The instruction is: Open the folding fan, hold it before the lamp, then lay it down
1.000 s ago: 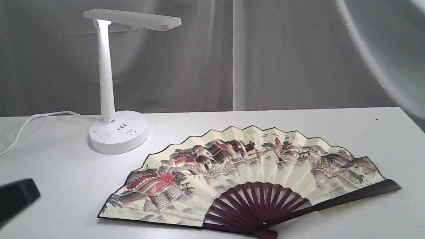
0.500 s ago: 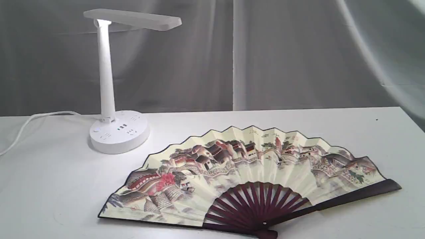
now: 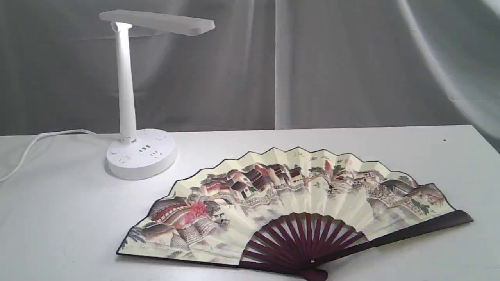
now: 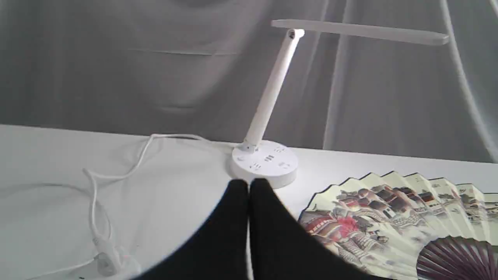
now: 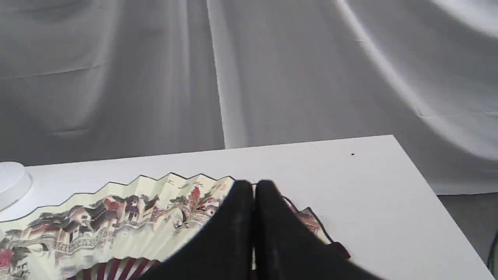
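the left tool is gone from the exterior view, where its dark tip sat at the lower left edge a second ago; the right tool is absent there too. the folding fan lies fully spread and flat on the counter, near the lamp, unmoved.

left wrist view: the left tool is pressed together, empty, facing the lamp's base.

right wrist view: the right tool is likewise pressed together, holding nothing, with the fan's leaf beyond it.

the task looks finished, with both arms drawn back.
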Robot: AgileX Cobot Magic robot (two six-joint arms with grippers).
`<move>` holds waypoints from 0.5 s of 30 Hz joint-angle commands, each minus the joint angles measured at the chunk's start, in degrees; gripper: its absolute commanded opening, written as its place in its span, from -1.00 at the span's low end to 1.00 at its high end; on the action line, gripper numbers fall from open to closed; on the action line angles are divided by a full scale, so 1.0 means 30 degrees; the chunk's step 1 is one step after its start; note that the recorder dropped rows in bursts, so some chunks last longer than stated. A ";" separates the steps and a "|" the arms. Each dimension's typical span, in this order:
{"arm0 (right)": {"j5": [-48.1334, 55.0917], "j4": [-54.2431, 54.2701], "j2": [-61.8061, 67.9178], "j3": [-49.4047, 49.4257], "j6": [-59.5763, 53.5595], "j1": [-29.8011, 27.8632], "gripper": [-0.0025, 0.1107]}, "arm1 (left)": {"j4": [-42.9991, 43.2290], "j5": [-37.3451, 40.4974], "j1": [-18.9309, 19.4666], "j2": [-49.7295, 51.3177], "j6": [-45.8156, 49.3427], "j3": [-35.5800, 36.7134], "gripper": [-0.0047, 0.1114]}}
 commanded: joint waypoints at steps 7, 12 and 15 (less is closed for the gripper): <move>0.0186 -0.0313 -0.3333 0.1481 -0.0032 0.0049 -0.96 | 0.1171 -0.2959 -0.0079 -0.0097 0.0152 0.0877 -0.92; 0.1255 -0.0264 -0.5309 0.2406 -0.0032 0.0049 -0.96 | 0.1262 -0.3624 -0.0079 -0.0097 0.0152 0.2532 -0.92; 0.1746 -0.0230 -0.5384 0.2995 -0.0032 0.0006 -0.96 | -0.0295 -0.3636 -0.0079 -0.0097 0.0113 0.3346 -0.92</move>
